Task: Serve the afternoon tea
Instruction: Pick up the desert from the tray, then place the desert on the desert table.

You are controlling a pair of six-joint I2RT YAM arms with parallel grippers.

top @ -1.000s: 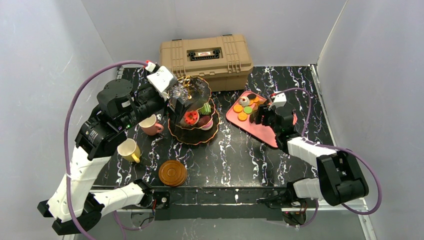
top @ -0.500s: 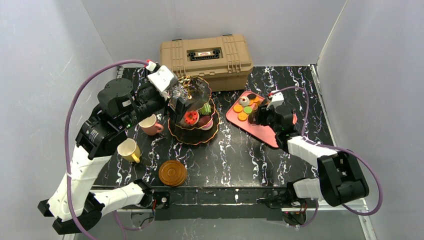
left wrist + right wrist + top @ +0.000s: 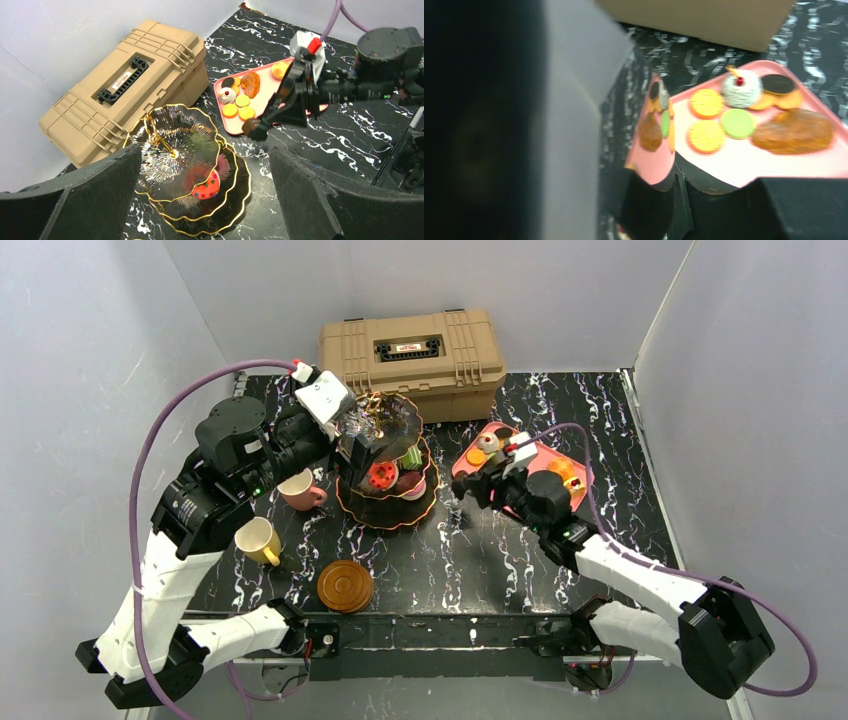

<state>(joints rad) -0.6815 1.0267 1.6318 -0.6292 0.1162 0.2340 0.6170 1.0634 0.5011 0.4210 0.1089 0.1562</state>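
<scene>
Stand (image 3: 380, 512) sat mid-worktop toward the far edge, before the toolbox (image 3: 410, 350), with the left hand (image 3: 352, 442) spread wide above its top tier. Right hand (image 3: 468, 487) hung between stand and pink tray (image 3: 267, 90); I could not tell its grip.

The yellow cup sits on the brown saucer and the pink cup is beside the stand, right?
No. The yellow cup stands on the table, apart from the brown saucer; the pink cup is beside the stand. The top view shows it.

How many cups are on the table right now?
2. The pink cup sits just left of the tiered stand; the yellow cup stands nearer the front edge. The left arm may hide others.
</scene>
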